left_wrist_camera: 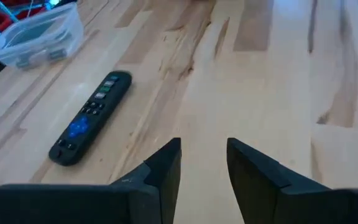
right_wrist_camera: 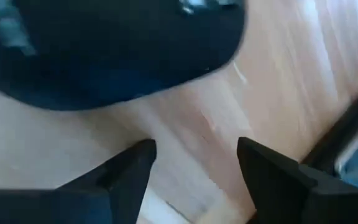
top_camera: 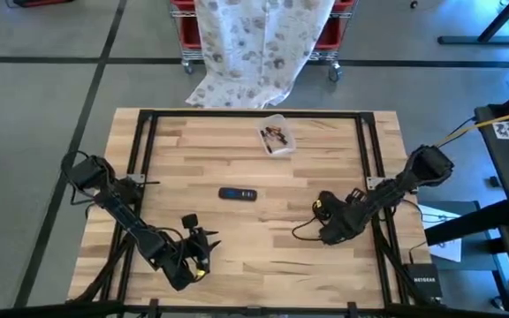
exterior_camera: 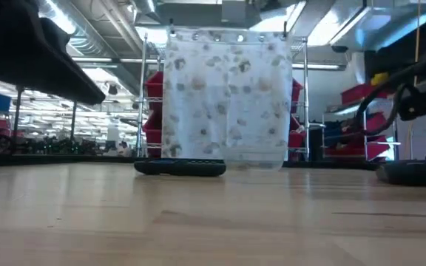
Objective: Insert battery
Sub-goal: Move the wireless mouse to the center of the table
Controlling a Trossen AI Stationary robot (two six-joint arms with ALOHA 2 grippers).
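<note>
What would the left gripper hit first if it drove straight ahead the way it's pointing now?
Probably nothing: ahead of the open left gripper lies only bare table. The remote and the clear container sit off to one side of that line.

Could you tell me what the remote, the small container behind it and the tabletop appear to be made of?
The remote looks like black plastic, fairly matte, with coloured buttons that may be rubber. The small container appears to be clear, glossy plastic: its contents show through the walls. The tabletop looks like light wooden butcher-block, with visible grain and joined strips under a smooth finish.
</note>
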